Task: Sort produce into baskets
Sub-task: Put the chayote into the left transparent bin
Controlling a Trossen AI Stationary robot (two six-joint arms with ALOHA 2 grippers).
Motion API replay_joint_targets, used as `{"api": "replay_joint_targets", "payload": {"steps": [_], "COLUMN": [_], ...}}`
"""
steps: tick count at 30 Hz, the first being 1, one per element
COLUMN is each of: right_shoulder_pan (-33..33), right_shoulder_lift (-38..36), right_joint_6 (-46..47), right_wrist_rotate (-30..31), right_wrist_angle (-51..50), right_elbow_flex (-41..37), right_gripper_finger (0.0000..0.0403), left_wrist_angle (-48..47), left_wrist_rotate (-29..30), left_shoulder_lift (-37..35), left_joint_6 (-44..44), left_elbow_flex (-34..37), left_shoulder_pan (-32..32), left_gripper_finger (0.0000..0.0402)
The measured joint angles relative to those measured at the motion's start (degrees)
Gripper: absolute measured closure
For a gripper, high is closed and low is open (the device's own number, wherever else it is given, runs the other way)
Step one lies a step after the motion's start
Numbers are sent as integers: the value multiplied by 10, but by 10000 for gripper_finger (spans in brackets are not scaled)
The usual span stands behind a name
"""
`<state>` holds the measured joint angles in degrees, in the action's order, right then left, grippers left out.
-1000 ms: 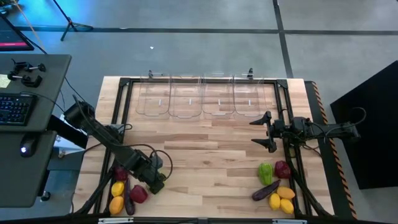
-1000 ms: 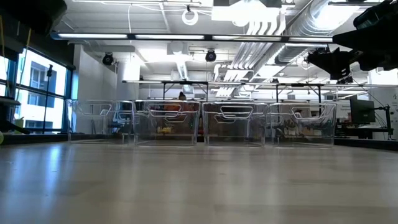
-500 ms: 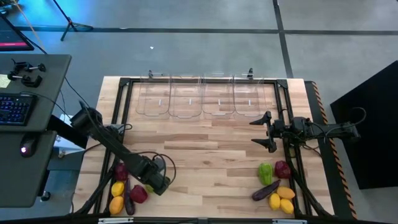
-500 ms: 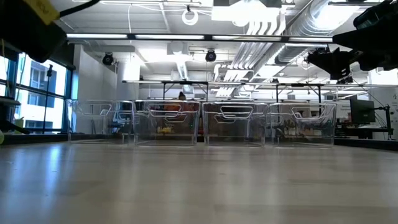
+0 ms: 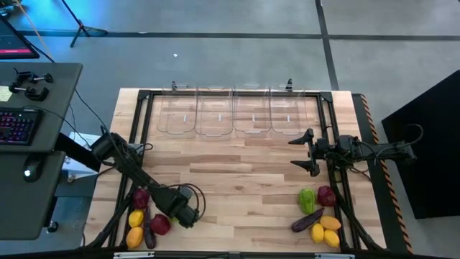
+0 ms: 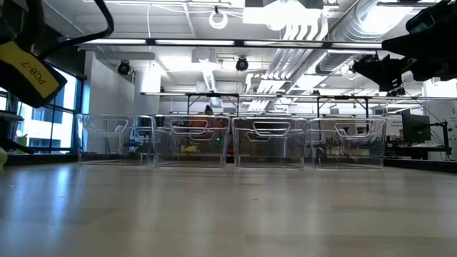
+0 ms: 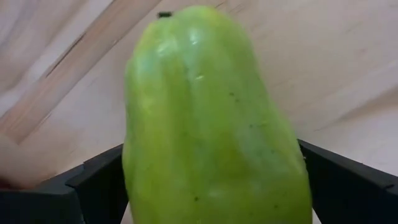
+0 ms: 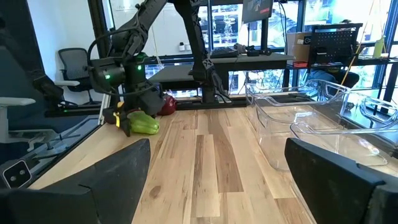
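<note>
Green pepper (image 7: 211,124) | between open left gripper (image 7: 205,180) fingers (image 7: 93,186)

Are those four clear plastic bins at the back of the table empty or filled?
Empty. From above, bare wood shows through all four clear plastic bins; the toy produce lies in piles near the front edge.

- Four clear baskets (image 5: 233,115) in one row along the table's far edge.
- Two green peppers: one (image 8: 143,123) between the left gripper's open fingers, one (image 5: 307,199) in the right-hand pile.
- Three dark red rounded pieces: two (image 5: 141,198) on the left, one (image 5: 327,195) on the right.
- Five yellow or orange citrus pieces: two (image 5: 135,227) left, three (image 5: 323,229) right.
- Two purple eggplants: one (image 5: 148,233) left, one (image 5: 306,221) right.
- Two arms.
</note>
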<state>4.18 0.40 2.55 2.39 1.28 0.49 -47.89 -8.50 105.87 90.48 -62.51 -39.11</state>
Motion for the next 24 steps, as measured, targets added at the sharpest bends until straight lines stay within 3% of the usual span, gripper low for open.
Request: {"api": "replay_joint_targets", "payload": {"steps": [9, 14, 18, 24], "right_shoulder_pan": [0, 0, 0, 0], "right_shoulder_lift": [0, 0, 0, 0], "right_joint_6": [0, 0, 0, 0], "right_wrist_rotate": [0, 0, 0, 0], "right_wrist_angle": [0, 0, 0, 0], "right_elbow_flex": [0, 0, 0, 0], "right_gripper_finger": [41, 41, 41, 41], "left_wrist_angle": [1, 0, -41, -106], "left_wrist_rotate": [0, -1, 19, 74], "left_shoulder_lift": [0, -15, -68, -187], "left_joint_6": [-29, -62, -73, -92], "left_elbow_flex": [1, -1, -3, -3], "left_shoulder_pan": [2, 2, 5, 33], "left_gripper_finger": [9, 43, 91, 95]}}
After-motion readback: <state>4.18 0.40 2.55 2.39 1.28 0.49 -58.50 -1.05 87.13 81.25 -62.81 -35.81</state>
